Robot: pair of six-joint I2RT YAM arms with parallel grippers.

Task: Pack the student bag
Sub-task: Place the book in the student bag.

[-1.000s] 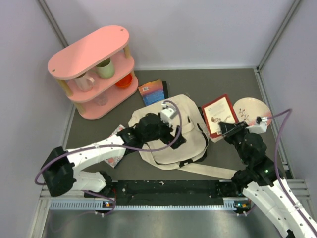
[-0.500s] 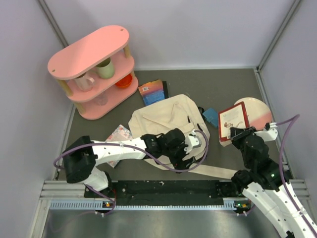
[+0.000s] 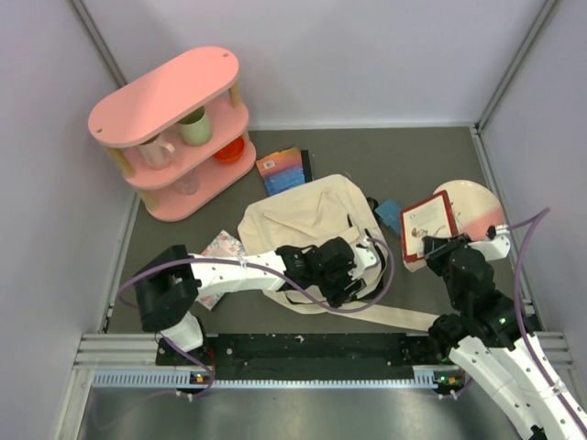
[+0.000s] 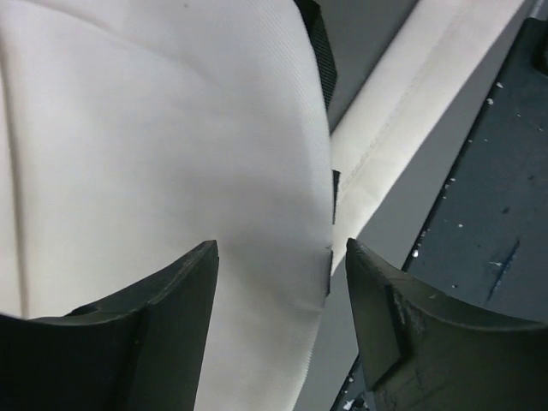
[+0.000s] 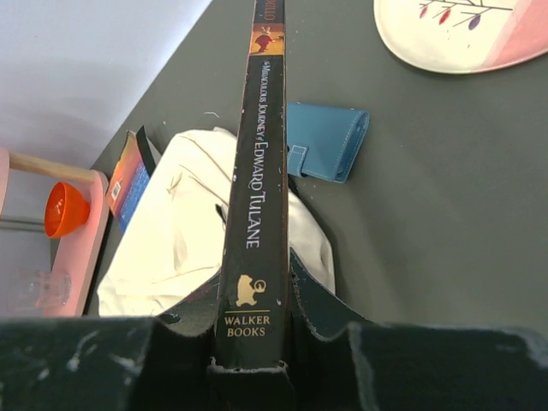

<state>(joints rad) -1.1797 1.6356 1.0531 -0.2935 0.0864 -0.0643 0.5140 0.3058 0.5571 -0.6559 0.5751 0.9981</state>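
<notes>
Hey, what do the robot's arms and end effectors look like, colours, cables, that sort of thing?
The left arm and right arm have white link shells and black joint housings, with a purple cable looping loosely along each. The left end effector and right end effector have black wedge-shaped fingers, the right one's scuffed pale.

Your left gripper (image 3: 371, 259) sits low over the right near corner of the student bag (image 3: 303, 215); from above you cannot tell how wide its jaws stand; your right gripper (image 3: 431, 245) grips the red-framed book (image 3: 426, 225) by its near edge, the book overlapping the plate (image 3: 477, 197); a blue wallet (image 3: 388, 216) lies between bag and book; the pink shelf (image 3: 170, 96) stands far left.
</notes>
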